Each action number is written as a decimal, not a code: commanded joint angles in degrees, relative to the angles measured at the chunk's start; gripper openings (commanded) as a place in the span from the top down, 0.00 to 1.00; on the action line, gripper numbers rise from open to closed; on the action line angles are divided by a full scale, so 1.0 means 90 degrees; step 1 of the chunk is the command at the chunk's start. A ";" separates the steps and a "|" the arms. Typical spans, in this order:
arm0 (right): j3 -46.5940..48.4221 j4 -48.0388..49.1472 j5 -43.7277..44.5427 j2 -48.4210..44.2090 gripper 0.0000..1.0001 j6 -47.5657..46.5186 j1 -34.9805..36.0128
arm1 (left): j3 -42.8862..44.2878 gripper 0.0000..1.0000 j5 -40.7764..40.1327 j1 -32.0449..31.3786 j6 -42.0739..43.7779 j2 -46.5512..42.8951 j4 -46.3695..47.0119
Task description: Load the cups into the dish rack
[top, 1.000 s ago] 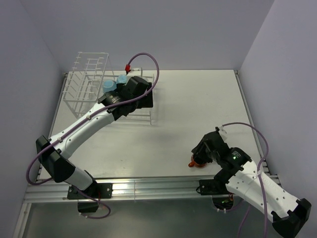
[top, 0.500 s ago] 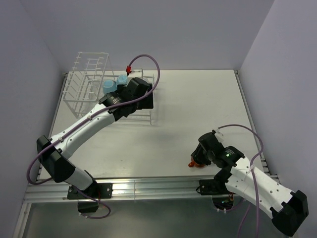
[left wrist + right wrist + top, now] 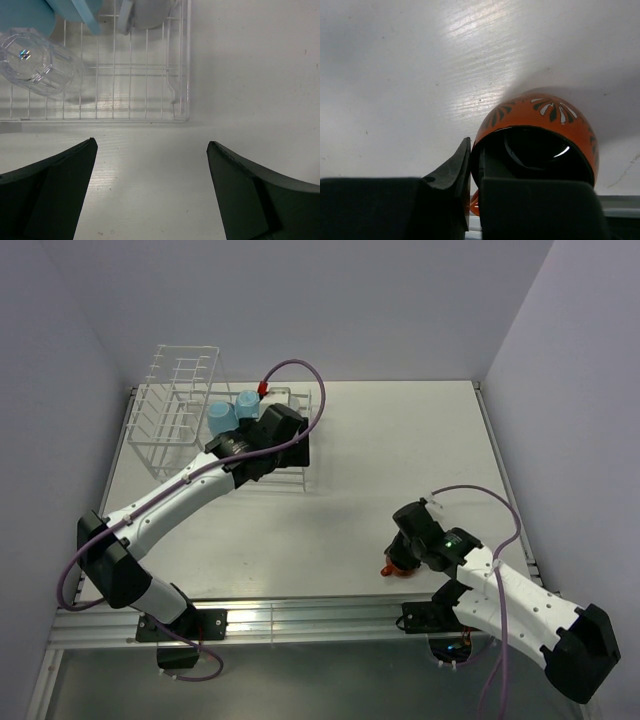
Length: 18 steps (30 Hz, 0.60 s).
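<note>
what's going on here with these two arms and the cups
The right claw is shut on the rim of the orange-red cup with a dark inside, near the front edge of the white table. The left claw hangs open at the edge of the white wire dish rack, which holds two light blue mugs, a pale grey-blue mug and a clear glass tumbler.

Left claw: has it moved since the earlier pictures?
Yes. The left claw has drawn back slightly from the dish rack, toward the near edge.
</note>
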 commanded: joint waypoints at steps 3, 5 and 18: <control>0.0522 0.0169 0.0136 0.0179 1.00 -0.0428 0.0040 | -0.0147 0.01 0.0213 -0.0028 -0.0002 -0.0231 0.0401; 0.0805 0.0178 0.0077 0.0305 1.00 -0.0662 0.0050 | -0.0195 0.01 0.0321 -0.0037 -0.0002 -0.0250 0.0469; 0.3101 0.1789 -0.1504 0.0735 1.00 -0.1503 0.0030 | -0.0800 0.01 0.2751 0.0421 -0.0011 -0.1001 0.1748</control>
